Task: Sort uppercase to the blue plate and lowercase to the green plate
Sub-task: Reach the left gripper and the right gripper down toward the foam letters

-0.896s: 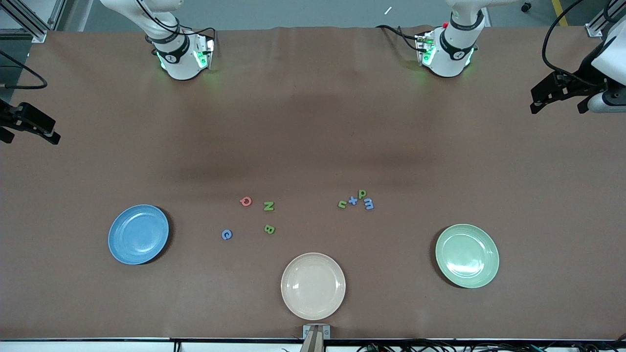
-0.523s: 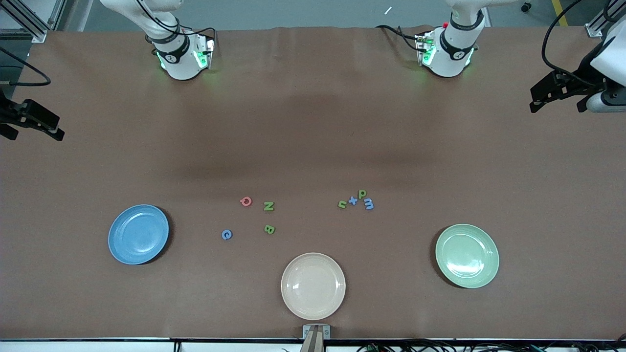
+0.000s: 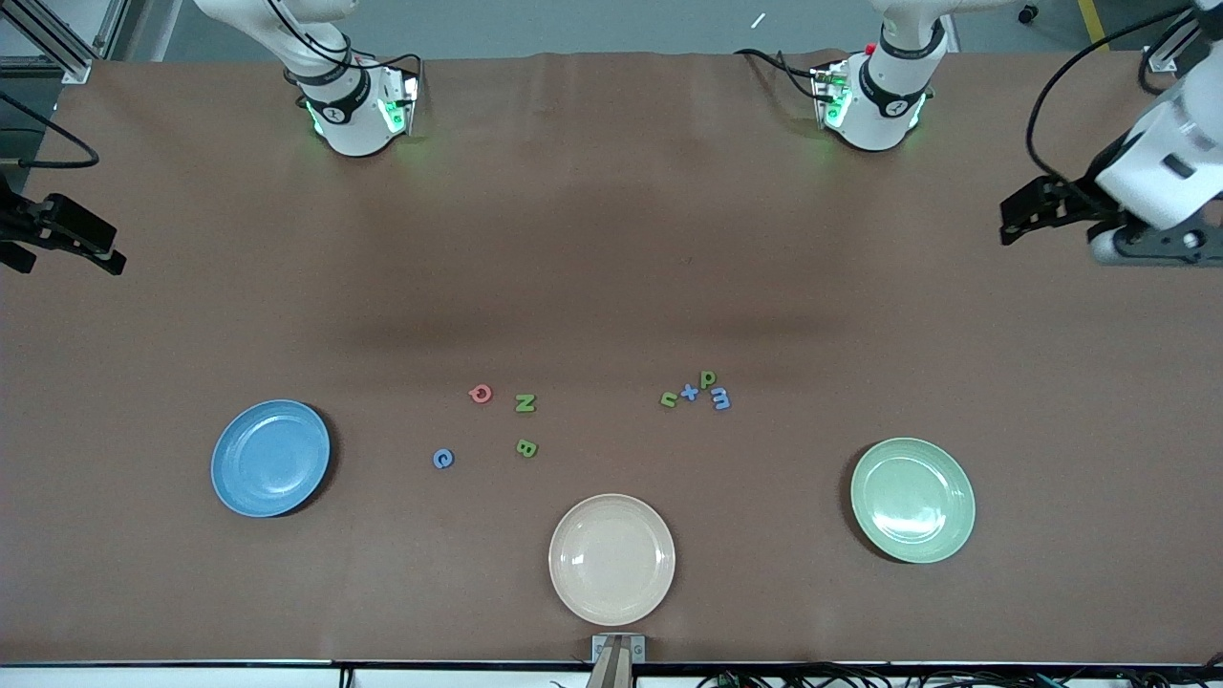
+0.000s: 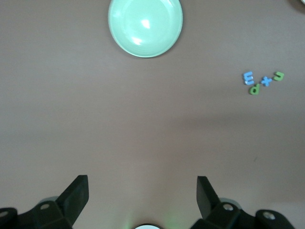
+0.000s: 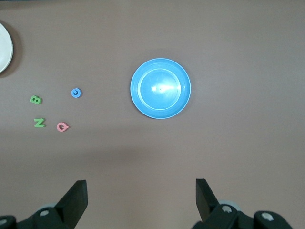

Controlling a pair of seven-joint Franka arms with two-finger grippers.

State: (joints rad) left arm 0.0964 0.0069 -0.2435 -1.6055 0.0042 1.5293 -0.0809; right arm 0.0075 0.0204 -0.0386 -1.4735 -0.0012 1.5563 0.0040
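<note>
1. The bench (image 3: 611,239) is covered edge to edge in plain brown matte sheeting.
2. A grey floor (image 3: 573,24) shows past its top edge.
3. Aluminium frame posts (image 3: 57,38) stand at the upper corners.
4. Black cables (image 3: 860,677) run along the lower edge.

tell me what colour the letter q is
Pink-red; the Q shows best in the right wrist view.

Uppercase (image 3: 487,425) & lowercase (image 3: 696,392) lie btwn blue plate (image 3: 270,458) & green plate (image 3: 912,500).
</note>
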